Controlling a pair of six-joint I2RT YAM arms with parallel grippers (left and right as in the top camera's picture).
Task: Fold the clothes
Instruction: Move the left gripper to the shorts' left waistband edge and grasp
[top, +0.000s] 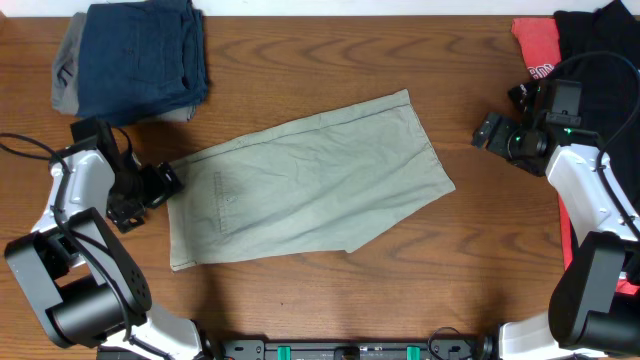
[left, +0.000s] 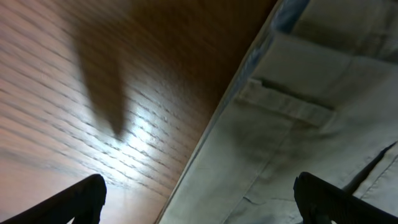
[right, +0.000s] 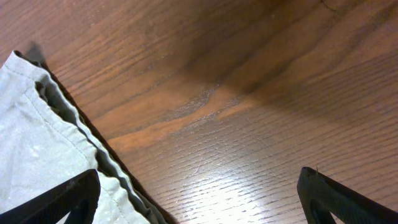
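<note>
as shorts (top: 305, 180) lie flat, left fingers (top: 162, 182) beside

Pale khaki shorts (top: 310, 180) — brown wood-grain table (top: 330, 50).

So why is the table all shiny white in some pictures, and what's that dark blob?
Left wrist view: light bouncing off the table makes the white patch; the dark blob above it is a shadow, and the wood at the left edge is blurry. Right wrist view: another shiny patch low down, a shadow band above it, the shorts in focus. Overhead view: even light, all sharp.
</note>
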